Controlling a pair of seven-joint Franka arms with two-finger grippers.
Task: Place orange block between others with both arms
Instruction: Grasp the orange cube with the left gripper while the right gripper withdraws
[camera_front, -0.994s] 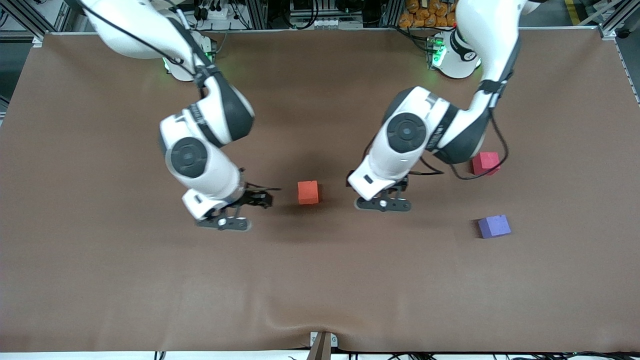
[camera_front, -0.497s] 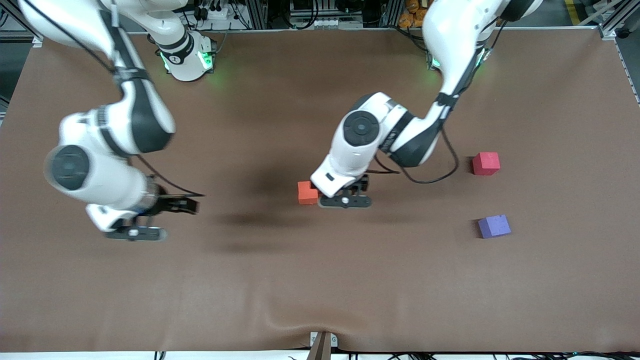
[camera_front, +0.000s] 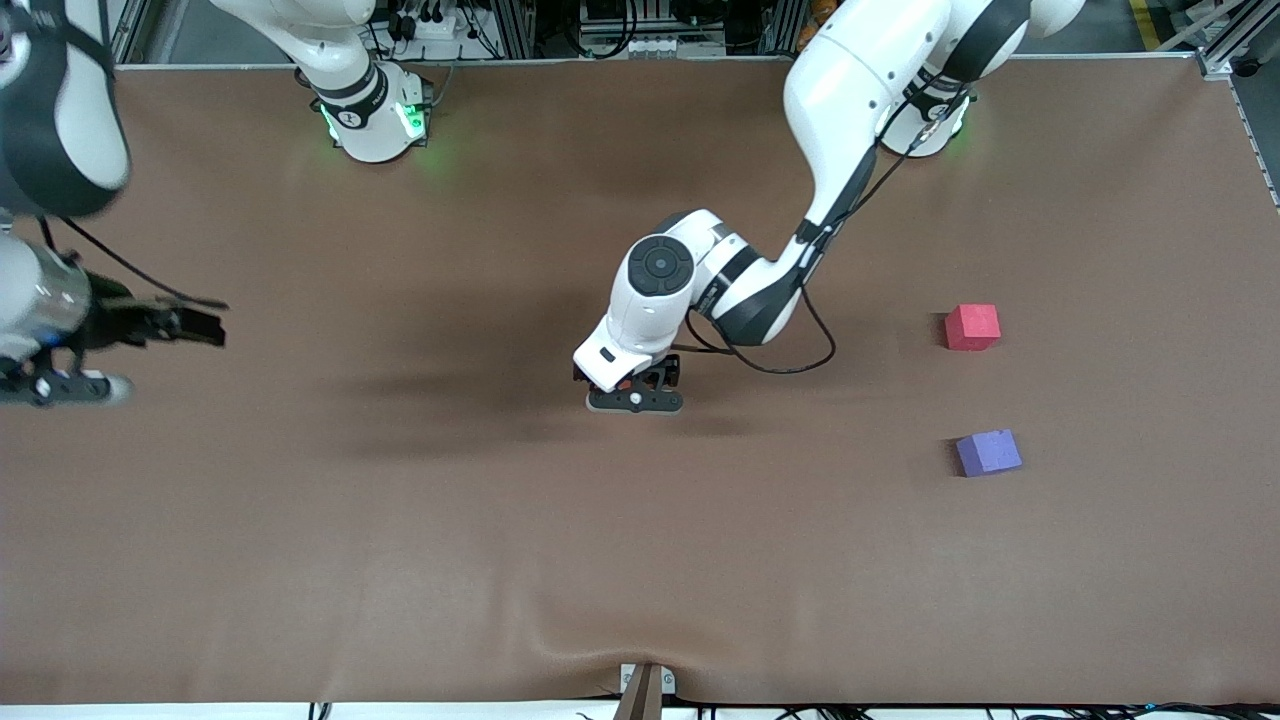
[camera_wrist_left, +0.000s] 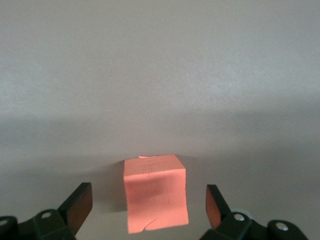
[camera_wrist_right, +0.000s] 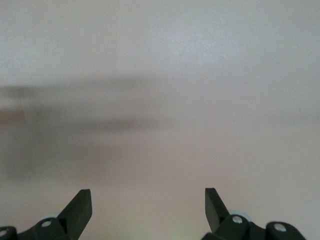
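The left gripper (camera_front: 635, 398) is seen low over the middle of the brown table (camera_front: 640, 560), with its jaws spread wide. In the left wrist view the orange block (camera_wrist_left: 156, 192) is shown resting on the table between the two parted fingers (camera_wrist_left: 80, 206), with a clear gap at each side, so nothing is gripped. In the front view the orange block is hidden under that gripper.

The pinkish-red cube (camera_front: 972, 326) and the purple-blue cube (camera_front: 988, 452) are found toward the left arm's end of the table, apart from each other, the purple-blue one nearer to the front camera.

The right gripper (camera_front: 60, 385) is held over the right arm's end of the table, at the edge of the front view, its jaws wide apart and empty.
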